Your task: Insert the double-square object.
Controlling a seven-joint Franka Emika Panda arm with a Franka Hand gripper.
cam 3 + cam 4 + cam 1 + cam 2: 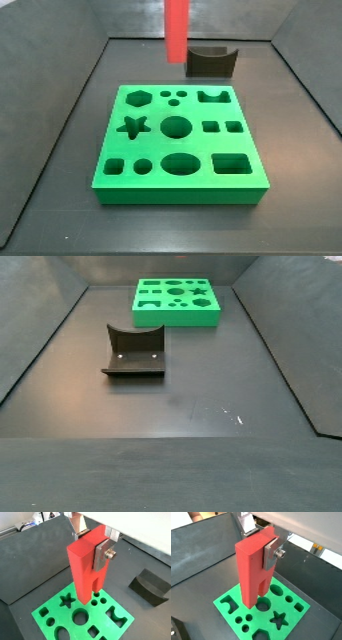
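Note:
My gripper is shut on the upper end of the double-square object, a tall red-orange block with two prongs and a slot pointing down. It shows the same way in both wrist views, gripper and block. The block hangs upright above the green board with several shaped holes, its prong tips clear of the board. In a side view the block hangs from the top edge, well above the board. A pair of small square holes lies on the board's right side.
The dark fixture stands on the floor behind the board, also in a wrist view and a side view. The green board sits at the far end of a dark walled bin. The gripper is outside that side view.

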